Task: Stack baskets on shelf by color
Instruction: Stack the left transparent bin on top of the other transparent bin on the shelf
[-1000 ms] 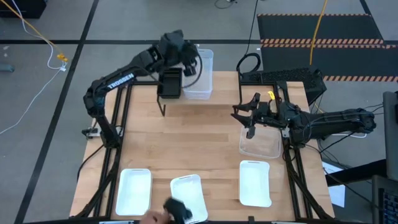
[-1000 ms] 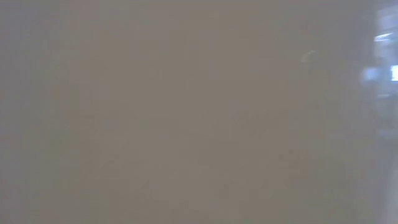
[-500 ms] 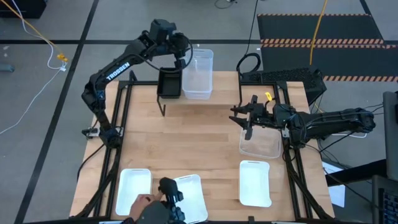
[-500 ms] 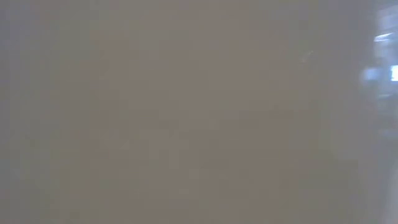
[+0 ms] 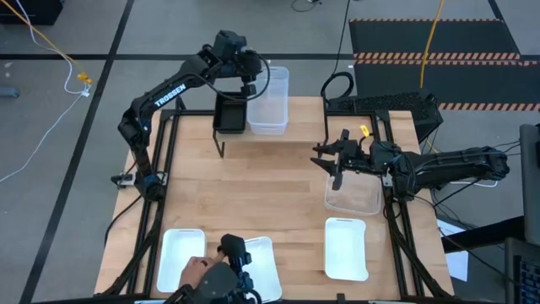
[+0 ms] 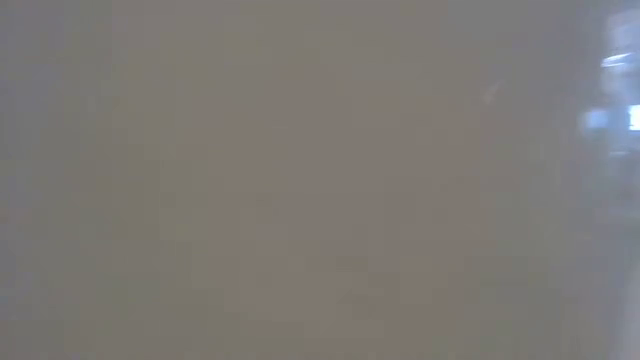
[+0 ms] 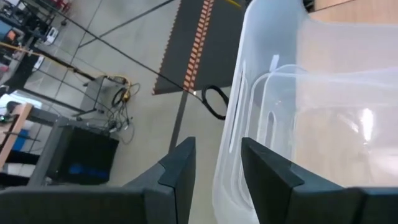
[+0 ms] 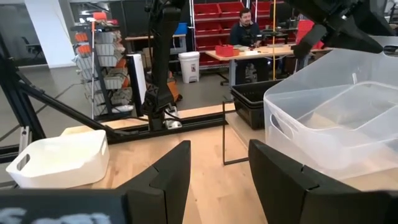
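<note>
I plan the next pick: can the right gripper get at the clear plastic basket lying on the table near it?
Probably yes: the right gripper, open, hovers at the clear plastic basket's far edge, and nothing lies between them on the wooden table.

I work in a robotics lab or workshop. Grey concrete floor [image 5: 67,127] under my light-wood tabletop [image 5: 270,194], with loose yellow cable [image 5: 51,51] and an orange-and-black striped floor mat [image 5: 439,57]. Past my right wrist: red wall-mounted parts bins [image 8: 217,14], a wire rack of stacked baskets [image 8: 102,46], a white waste bin [image 8: 188,66], and a person seated at a wooden workbench [image 8: 249,28].
</note>
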You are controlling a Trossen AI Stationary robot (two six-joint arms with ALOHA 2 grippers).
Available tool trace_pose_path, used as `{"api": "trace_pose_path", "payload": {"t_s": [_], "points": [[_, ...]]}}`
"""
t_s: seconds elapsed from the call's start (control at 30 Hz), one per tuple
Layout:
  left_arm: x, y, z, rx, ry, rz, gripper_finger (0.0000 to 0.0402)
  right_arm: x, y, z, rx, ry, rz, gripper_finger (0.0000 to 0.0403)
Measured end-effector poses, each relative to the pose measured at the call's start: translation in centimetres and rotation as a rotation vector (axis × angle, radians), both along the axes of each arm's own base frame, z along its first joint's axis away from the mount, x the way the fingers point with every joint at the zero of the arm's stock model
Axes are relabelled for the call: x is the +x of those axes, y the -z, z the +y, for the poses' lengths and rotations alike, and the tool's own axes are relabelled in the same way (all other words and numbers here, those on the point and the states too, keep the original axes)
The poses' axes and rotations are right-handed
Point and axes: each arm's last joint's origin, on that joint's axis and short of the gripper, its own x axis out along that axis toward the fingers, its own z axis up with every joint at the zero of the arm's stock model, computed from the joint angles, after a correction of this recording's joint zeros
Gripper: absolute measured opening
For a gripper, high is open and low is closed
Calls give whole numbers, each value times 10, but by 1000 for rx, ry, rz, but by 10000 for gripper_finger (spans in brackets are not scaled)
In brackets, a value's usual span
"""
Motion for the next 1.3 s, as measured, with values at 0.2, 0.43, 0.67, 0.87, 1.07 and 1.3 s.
{"api": "trace_pose_path", "payload": {"t_s": [0.2,0.43,0.67,0.87,1.07,1.3], "points": [[-1,0,2,2,-28,3,77,0,1,0,-2,0,8,155],[0,-1,1,-16,-47,-33,15,0,1,0,-3,0,9,155],[0,-11,-11,-8,-18,-51,8,0,1,0,0,0,14,155],[-4,-41,-45,86,91,-73,5,0,3,0,0,0,35,155],[-13,-62,-66,155,129,-97,5,0,3,0,15,1,30,155],[-22,-68,-62,65,88,-186,4,0,3,0,26,2,26,155]]}}
